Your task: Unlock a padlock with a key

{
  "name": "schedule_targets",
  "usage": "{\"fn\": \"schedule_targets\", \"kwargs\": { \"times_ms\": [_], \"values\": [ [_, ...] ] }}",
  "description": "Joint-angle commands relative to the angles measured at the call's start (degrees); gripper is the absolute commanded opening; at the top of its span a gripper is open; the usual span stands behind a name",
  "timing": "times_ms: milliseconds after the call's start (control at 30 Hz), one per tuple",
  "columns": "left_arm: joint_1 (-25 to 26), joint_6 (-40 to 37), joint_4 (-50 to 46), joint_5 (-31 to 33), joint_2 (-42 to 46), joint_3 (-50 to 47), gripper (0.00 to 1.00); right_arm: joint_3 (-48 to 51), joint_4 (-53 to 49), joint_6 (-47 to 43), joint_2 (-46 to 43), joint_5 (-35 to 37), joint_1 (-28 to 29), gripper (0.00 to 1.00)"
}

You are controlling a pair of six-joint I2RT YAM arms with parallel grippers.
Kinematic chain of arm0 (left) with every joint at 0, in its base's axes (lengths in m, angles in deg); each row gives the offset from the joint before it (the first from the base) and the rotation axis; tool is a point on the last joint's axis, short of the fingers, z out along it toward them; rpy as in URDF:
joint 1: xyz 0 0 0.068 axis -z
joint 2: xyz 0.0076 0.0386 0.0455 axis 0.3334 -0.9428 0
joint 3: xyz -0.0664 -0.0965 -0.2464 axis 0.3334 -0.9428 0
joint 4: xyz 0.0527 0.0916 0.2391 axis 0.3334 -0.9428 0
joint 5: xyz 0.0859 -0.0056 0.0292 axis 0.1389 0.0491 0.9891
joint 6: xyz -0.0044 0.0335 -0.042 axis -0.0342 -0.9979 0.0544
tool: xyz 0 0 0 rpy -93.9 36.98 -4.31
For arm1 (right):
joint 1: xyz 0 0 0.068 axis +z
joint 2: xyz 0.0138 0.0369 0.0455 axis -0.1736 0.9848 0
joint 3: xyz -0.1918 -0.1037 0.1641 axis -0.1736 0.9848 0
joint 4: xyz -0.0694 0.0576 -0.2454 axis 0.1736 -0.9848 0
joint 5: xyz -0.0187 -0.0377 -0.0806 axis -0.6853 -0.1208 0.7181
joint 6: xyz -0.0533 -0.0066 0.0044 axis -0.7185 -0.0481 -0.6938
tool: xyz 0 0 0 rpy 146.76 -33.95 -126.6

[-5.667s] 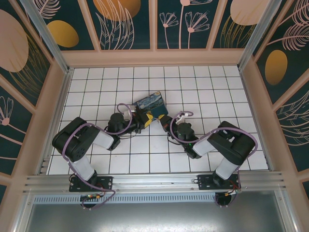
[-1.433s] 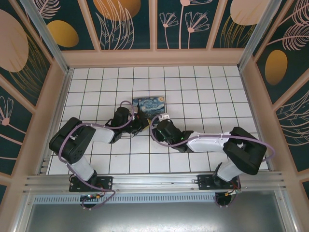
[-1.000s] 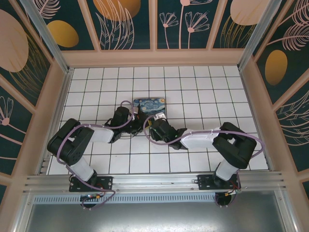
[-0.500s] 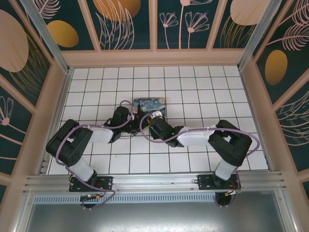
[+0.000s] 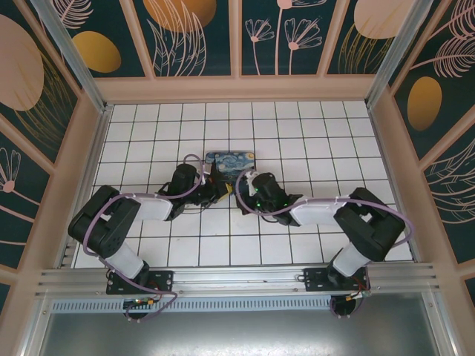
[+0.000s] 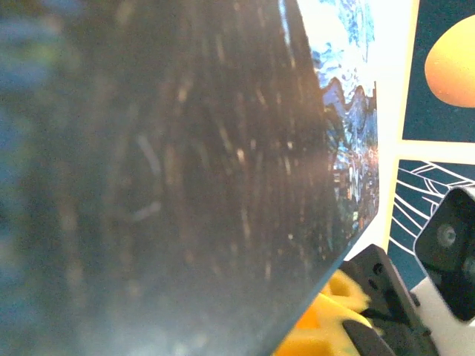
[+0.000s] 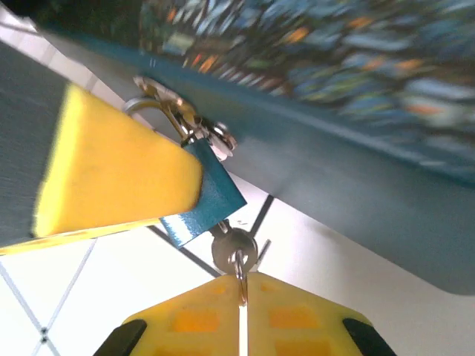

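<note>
Roughly at the centre of the overhead view, on a white tiled bench [image 5: 297, 141], both arms meet at the lower edge of a dark-blue swirl-painted box [image 5: 230, 159]. Close up from the right wrist, the small blue padlock [image 7: 215, 200] hangs by its shackle from a clasp on the box, left of centre, with the key [image 7: 231, 248] at its lower end; the right pincer [image 7: 239, 285], pressed together at bottom centre, pinches that key. The left pincer [image 5: 217, 190] is pressed together too, one yellow finger [image 7: 111, 178] lying against the padlock's upper left side.
</note>
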Motion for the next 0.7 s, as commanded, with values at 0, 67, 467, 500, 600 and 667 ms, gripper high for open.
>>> {"fn": "schedule_targets", "kwargs": {
  "times_ms": [0,67,467,500,600,667],
  "values": [
    [0.28,-0.95,1.09,-1.42,0.21,-0.87,0.00,1.34,11.97,5.24,-3.39,-10.04,-0.88,0.00],
    [0.27,-1.06,1.10,-1.37,0.11,-1.03,0.00,1.79,11.33,5.88,-4.01,-9.17,-0.80,0.20],
    [0.22,-3.01,0.29,-0.60,0.80,-1.44,0.00,8.35,12.63,13.16,-8.20,-0.08,0.99,0.56],
    [0.21,-3.49,-0.31,-0.38,0.98,-1.43,0.00,8.27,12.81,13.71,-7.51,0.55,1.26,0.57],
    [0.26,-4.60,-1.65,-0.23,1.51,-1.32,0.00,7.91,14.45,15.53,-5.26,2.29,1.49,0.58],
    [0.26,-5.24,-2.39,-0.11,1.61,-1.32,0.00,7.46,15.89,16.85,-3.94,3.62,1.51,0.59]
  ]
}}
